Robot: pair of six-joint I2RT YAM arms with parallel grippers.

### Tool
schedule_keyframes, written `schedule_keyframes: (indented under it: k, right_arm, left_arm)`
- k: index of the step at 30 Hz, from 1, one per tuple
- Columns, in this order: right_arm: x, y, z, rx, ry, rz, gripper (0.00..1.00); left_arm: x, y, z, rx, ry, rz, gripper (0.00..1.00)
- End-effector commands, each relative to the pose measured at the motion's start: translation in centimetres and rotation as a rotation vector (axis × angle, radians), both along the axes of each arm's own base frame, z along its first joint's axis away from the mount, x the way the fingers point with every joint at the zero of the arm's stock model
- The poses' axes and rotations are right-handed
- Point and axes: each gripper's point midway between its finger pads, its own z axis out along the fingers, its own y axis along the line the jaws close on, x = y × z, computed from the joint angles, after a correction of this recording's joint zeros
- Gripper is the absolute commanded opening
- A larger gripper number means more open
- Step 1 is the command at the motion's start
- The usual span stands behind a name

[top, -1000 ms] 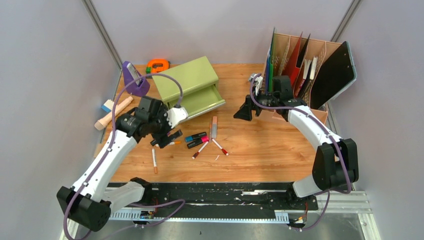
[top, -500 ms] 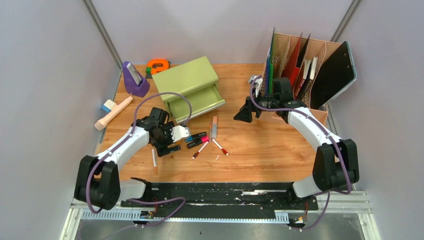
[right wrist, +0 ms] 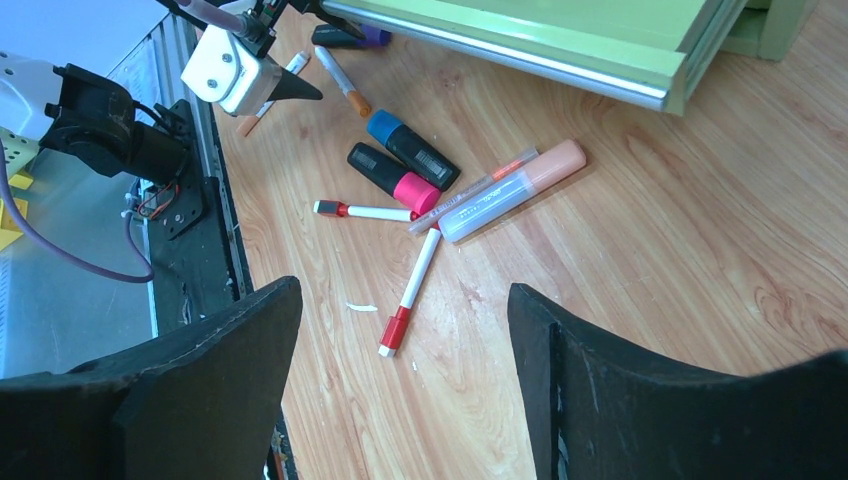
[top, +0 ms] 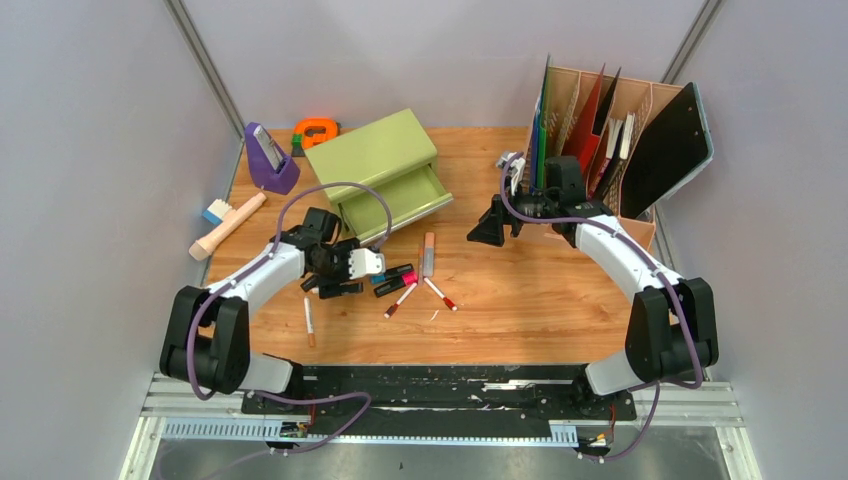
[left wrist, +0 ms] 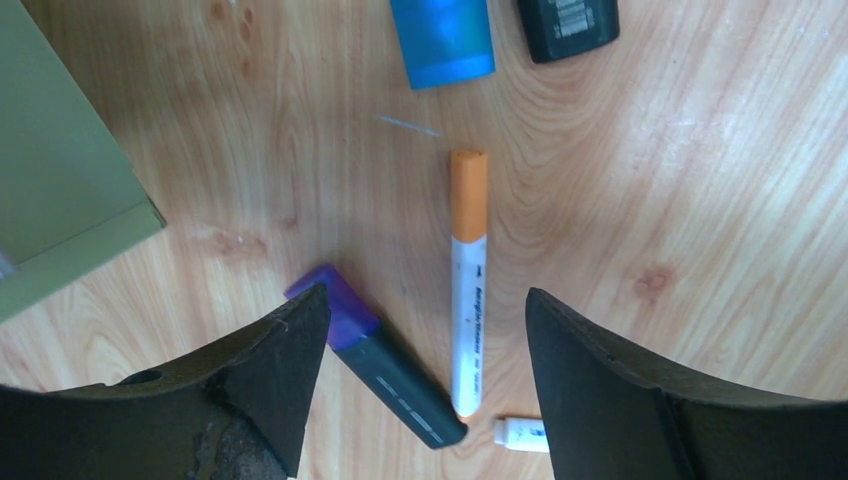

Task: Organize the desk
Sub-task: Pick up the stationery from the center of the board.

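The desk (top: 520, 300) is orange-brown wood grain, with loose markers scattered left of centre. My left gripper (top: 335, 283) hangs low over them, open. In the left wrist view its jaws (left wrist: 425, 305) straddle a black highlighter with a purple cap (left wrist: 385, 365) and a white marker with an orange cap (left wrist: 467, 290); both lie flat on the wood, touched by neither finger. My right gripper (top: 487, 228) hovers open and empty near the file rack. Below it (right wrist: 402, 292) lies bare wood, with a red-capped pen (right wrist: 408, 300) nearby.
An olive-green drawer chest (top: 375, 160) stands behind the markers, its drawer (top: 395, 203) pulled open. Blue (top: 392, 272) and pink (top: 397, 285) highlighters, a peach-capped marker (top: 428, 254) and a thin pen (top: 309, 323) lie nearby. A brush (top: 227, 224) lies far left; a wooden file rack (top: 610, 130) stands back right.
My left arm folded back and brought its gripper down toward the near side, over the purple highlighter and orange marker; its jaws have narrowed somewhat. The right arm stayed still.
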Motion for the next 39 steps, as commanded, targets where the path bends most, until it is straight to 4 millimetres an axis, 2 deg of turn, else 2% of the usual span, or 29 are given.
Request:
schedule_keyframes:
  k: [1, 7, 15, 19, 27, 31, 32, 39]
  right_arm:
    - [-0.1, 0.1, 1.3, 0.025, -0.071, 0.021, 0.77]
    - [-0.1, -0.1, 1.1, 0.022, -0.073, 0.017, 0.77]
    - [0.0, 0.1, 0.6, 0.027, -0.052, 0.022, 0.78]
    - [0.0, 0.2, 0.5, 0.031, -0.043, 0.024, 0.78]
    - [0.1, 0.1, 0.4, 0.027, -0.044, 0.020, 0.79]
    - [0.1, 0.1, 0.4, 0.027, -0.042, 0.019, 0.79]
    - [0.1, 0.1, 0.4, 0.027, -0.042, 0.018, 0.79]
    - [0.1, 0.2, 0.3, 0.029, -0.034, 0.020, 0.79]
  left_arm:
    - [-0.5, 0.5, -2.2, 0.038, 0.082, -0.044, 0.76]
    - [-1.3, 1.8, -3.0, 0.062, 0.135, -0.037, 0.71]
    - [-2.1, 2.5, -1.9, 0.038, 0.102, -0.024, 0.74]
    - [-2.4, 2.8, -2.3, 0.048, 0.095, -0.031, 0.72]
    - [-2.7, 2.5, -2.9, 0.031, 0.136, 0.012, 0.48]
    - [-2.8, 1.5, -1.6, -0.013, 0.149, 0.064, 0.35]
    - [-2.6, 0.8, -0.7, -0.035, 0.140, 0.071, 0.32]
    - [-5.5, -2.0, 4.7, -0.074, 0.174, 0.029, 0.16]
